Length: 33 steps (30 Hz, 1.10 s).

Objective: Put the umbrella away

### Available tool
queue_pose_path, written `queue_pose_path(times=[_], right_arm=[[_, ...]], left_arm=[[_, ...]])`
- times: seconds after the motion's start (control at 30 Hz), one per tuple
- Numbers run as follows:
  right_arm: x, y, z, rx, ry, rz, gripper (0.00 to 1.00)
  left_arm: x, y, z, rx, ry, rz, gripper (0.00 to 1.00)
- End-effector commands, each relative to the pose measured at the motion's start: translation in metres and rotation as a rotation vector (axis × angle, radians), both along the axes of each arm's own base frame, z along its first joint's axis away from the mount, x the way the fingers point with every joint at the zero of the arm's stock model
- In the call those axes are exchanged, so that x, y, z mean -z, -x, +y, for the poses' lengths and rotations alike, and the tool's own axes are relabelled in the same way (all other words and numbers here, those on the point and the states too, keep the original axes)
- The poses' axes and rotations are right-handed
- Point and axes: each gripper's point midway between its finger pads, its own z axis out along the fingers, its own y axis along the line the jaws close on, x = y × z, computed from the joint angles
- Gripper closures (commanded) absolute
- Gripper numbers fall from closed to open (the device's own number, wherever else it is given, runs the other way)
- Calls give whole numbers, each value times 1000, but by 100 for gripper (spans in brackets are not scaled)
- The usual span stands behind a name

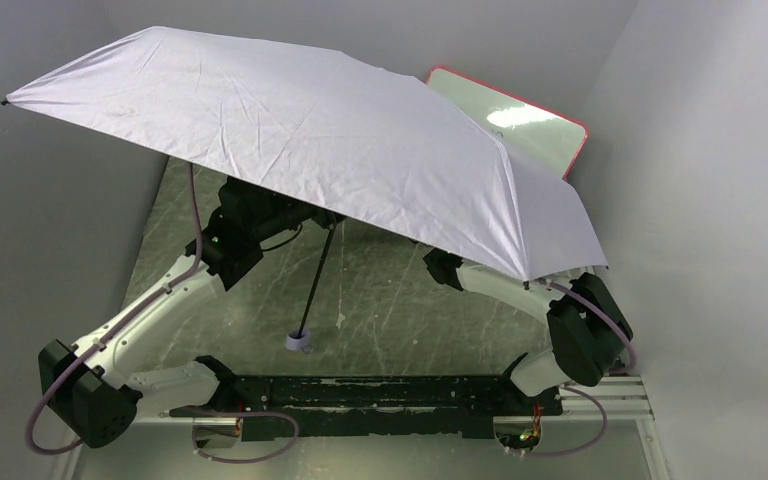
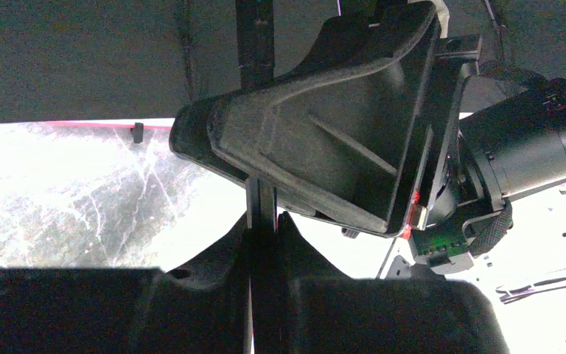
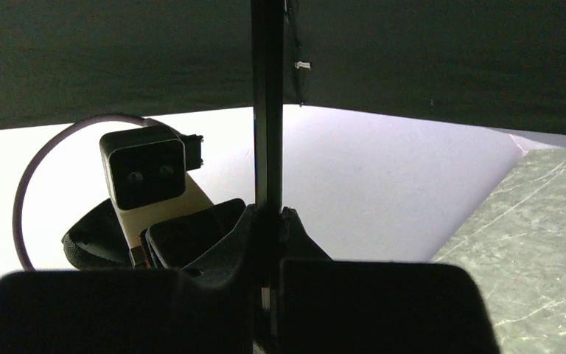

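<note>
One umbrella [image 1: 300, 130] stands fully spread across the upper half of the top view. Its long axis is tilted: the black shaft [image 1: 318, 280] runs from the pale handle [image 1: 300, 341], resting on the dark green table [image 1: 410, 310] at lower centre, up and slightly right into the canopy. Lavender fabric faces the camera, lightly creased, and from the wrist views the lining is black. At the bottom centre of its own view, the left claw [image 2: 261, 225] has both fingers pressed onto the thin shaft. The right claw [image 3: 267, 228] is likewise clamped on the shaft, which rises straight up that frame. In the left wrist view its body sits just above the left claw.
</note>
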Motion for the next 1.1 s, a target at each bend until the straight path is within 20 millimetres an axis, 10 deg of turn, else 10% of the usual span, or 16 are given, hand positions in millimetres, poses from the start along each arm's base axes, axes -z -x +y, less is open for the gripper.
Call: queue_pose_path(times=[0.0,0.17,0.43,1.07], right_arm=[[-33,20,-9,-30,-67,-104,100],[-30,18,-7,-25,-53,-102,100],[-12,7,-9,27,14,-31,51],[96,3,-30,151,351,130,33]], left_arm=[[-34,-4,5,-26,14,-115,94],[-37,-6,9,-48,12,-138,95],[-44,-11,30,-167,33,-154,95],[-46,-24,50,-295,37,-159,95]])
